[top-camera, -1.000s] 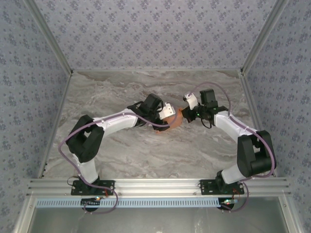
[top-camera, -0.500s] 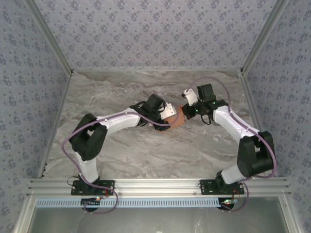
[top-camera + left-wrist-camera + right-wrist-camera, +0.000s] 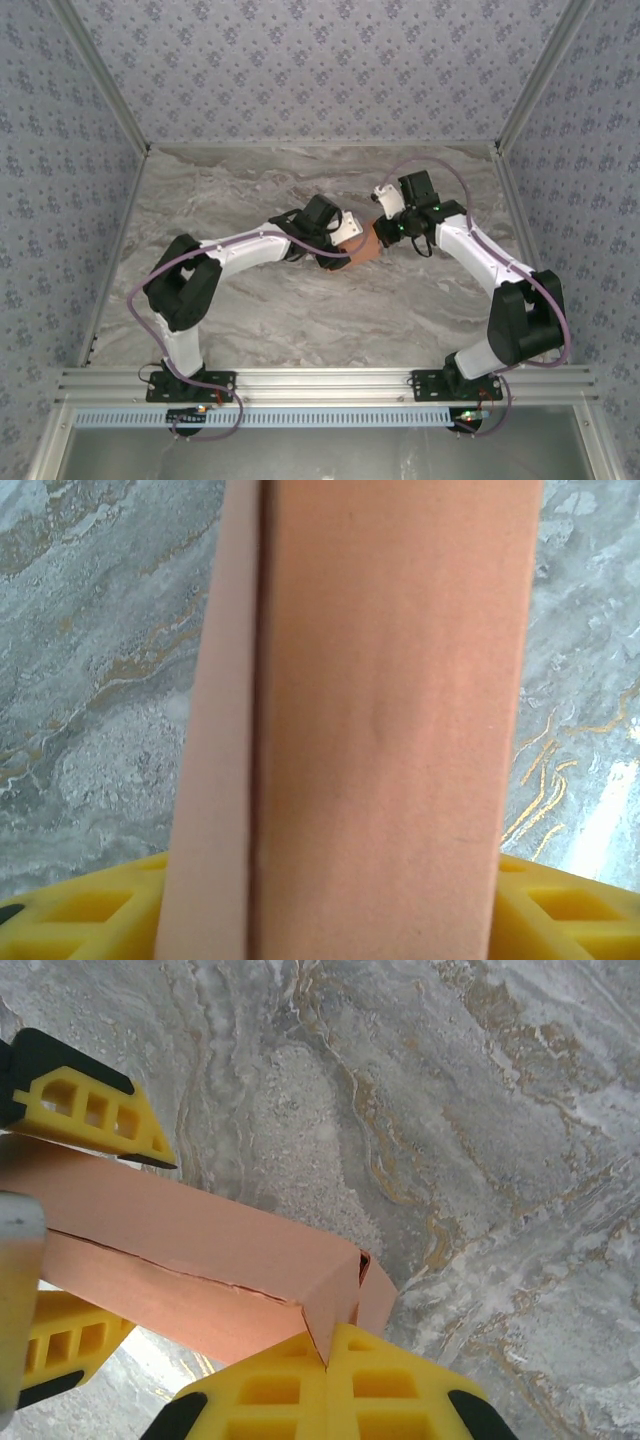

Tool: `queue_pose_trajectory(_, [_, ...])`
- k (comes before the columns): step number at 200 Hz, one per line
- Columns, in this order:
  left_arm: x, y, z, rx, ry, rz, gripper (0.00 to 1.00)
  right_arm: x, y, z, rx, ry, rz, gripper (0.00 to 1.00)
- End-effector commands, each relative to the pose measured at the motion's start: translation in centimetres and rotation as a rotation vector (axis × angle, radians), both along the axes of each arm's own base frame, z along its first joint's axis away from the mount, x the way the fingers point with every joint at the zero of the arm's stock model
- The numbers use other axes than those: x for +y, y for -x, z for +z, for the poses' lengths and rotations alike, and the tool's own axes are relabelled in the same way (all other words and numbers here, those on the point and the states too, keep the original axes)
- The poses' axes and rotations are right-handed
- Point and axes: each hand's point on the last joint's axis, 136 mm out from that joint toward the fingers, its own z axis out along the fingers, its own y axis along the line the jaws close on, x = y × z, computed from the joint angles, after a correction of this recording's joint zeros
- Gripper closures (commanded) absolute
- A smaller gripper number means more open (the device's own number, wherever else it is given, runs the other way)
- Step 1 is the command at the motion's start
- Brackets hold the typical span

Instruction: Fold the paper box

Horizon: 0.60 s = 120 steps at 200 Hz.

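Left gripper (image 3: 352,232) and right gripper (image 3: 240,1260) are both pinching the paper box (image 3: 367,244). It's looking light, thin and easily crushed, so folded edges are offering the best hold.

No legible text
I read no words, labels or numbers on the paper box (image 3: 380,730) or elsewhere.

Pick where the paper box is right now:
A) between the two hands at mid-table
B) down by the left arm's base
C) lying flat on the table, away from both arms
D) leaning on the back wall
A: the top view shows the paper box between the left hand and the right hand where the arms meet, and the right wrist view shows yellow fingers against it over the marble table.
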Motion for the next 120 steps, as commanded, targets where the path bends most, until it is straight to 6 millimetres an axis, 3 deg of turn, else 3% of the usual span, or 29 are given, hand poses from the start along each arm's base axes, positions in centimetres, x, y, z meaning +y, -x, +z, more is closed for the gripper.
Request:
queue_pose_trajectory(1, [-1.7, 0.2, -0.1, 0.0, 0.011, 0.017, 0.36, 2.6, 3.2, -0.8, 0.116, -0.015, 0.058, 0.98])
queue_pose_trajectory(47, [-1.7, 0.2, -0.8, 0.006, 0.016, 0.056, 0.35, 2.9, 4.3, -1.4, 0.177, -0.003, 0.016, 0.99])
queue_pose_trajectory(101, [-1.4, 0.0, -0.7, -0.015, 0.029, 0.085, 0.32, 3.4, 4.5, 0.1, 0.16, -0.06, 0.002, 1.0])
queue_pose_trajectory(120, [-1.5, 0.0, -0.7, -0.018, 0.043, 0.087, 0.32, 3.4, 4.7, -0.5, 0.174, -0.066, -0.005, 1.0])
